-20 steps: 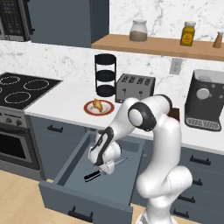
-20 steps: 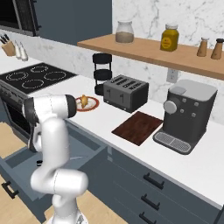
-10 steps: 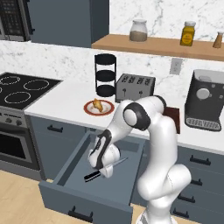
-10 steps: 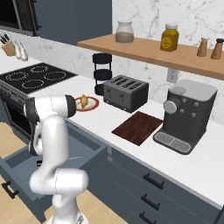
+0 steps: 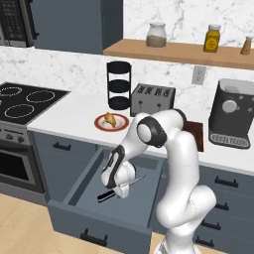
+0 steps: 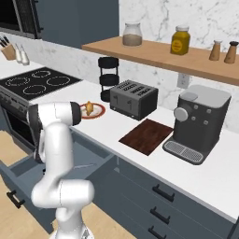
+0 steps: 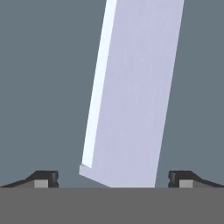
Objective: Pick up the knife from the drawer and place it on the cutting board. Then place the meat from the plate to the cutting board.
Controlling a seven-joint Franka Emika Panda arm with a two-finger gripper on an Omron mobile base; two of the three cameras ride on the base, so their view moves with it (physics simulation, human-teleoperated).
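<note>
- Kitchen scene: in the left base view, at lower centre, we saw the white arm bent down into the open drawer [image 5: 84,186], its gripper [image 5: 119,189] low over the knife [image 5: 120,187].
- The knife lay on the drawer floor, black handle toward the lower left, silver blade toward the upper right.
- In the hand view the pale blade [image 7: 131,96] ran up the middle of the frame, and the two dark fingertips [image 7: 43,178] stood wide apart at the bottom corners, one on each side, gripping nothing.
- We judged the first step, picking up the knife, to be in hand and not yet done.
- The next move called for lowering a little and closing on the knife, then lifting it clear of the drawer.
- In the right base view the cutting board [image 6: 147,135] lay at centre, on the counter beside the coffee machine [image 6: 198,123].
- The meat [image 5: 110,119] sat on the plate [image 5: 111,125], centre left in the left base view.
</note>
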